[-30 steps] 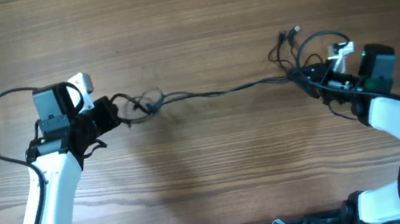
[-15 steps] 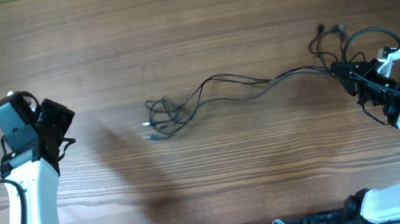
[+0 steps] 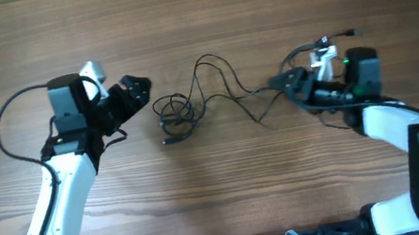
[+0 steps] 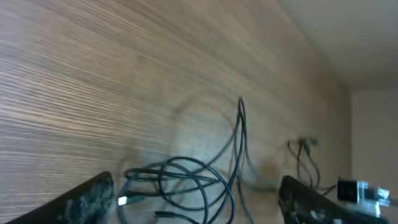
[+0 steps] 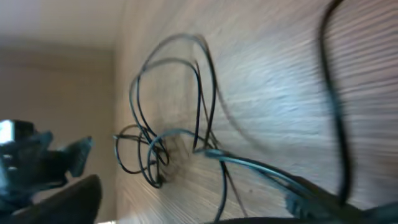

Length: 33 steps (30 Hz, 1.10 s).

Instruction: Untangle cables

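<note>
Thin dark cables [image 3: 207, 101] mid-bench, right end just beyond the right tool [image 3: 287, 83].
Right tool is open over the cables' strands; left tool [image 3: 139, 87] gapes empty beside the coiled knot [image 3: 175, 116] on the wooden bench [image 3: 201, 16].

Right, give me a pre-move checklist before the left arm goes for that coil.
1. Left pincer open: ok, fingers spread in the left wrist view.
2. Left pincer empty: ok.
3. Coil of the cables clear of the left pincer: ok, lying just beside it on the table.
4. Right pincer holding the far end: not ok, it is open over the strands.
5. Slack between the two ends: ok, loops sag.
6. Knot undone: not ok.
</note>
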{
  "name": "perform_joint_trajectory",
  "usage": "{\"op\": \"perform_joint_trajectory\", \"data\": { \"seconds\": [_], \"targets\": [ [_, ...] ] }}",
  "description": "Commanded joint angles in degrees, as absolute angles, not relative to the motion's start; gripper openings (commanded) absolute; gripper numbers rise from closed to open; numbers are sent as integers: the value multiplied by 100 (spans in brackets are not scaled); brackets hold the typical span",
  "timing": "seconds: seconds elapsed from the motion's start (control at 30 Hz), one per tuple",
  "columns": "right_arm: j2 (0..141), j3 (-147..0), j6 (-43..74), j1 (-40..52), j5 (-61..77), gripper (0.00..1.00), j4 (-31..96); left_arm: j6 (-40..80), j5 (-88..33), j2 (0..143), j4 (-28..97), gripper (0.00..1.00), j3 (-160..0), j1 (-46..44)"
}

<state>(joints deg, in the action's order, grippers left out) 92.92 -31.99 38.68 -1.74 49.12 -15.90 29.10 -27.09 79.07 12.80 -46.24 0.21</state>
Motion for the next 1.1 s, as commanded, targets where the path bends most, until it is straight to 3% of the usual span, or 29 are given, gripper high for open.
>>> {"op": "perform_joint_trajectory", "data": {
  "seconds": [0.0,0.13,0.27,0.4,0.57,0.67,0.8,0.97,1.07],
  "targets": [
    [9135,-3177,4005,-45,4410,100,-1479,2829,-2630,7957,1310,100,-4689,-200],
    [8510,-3177,4027,-185,3938,100,-733,2832,-2630,7957,1551,100,-4689,-279],
    [7216,-3179,3573,-228,2912,99,637,2832,-2630,7957,1896,100,-4689,-290],
    [5607,-3179,3839,-226,1815,100,2366,2834,-2633,7957,1979,100,-4689,-290],
    [4950,-3138,3844,-226,1815,100,3192,2834,-2633,7957,1977,100,-4689,-290],
    [5046,-3009,3505,-204,2185,98,3223,2836,-2633,7957,1977,100,-4689,-290],
    [5568,-2744,3472,-69,2305,84,3041,2836,-2633,7957,2014,100,-4689,-290],
    [6600,-2650,3472,368,2318,78,1479,2897,-2635,7957,2038,100,-4689,-346],
    [7376,-2650,3684,565,2320,64,731,2897,-2655,7957,2043,100,-4689,-502]
  ]
}}
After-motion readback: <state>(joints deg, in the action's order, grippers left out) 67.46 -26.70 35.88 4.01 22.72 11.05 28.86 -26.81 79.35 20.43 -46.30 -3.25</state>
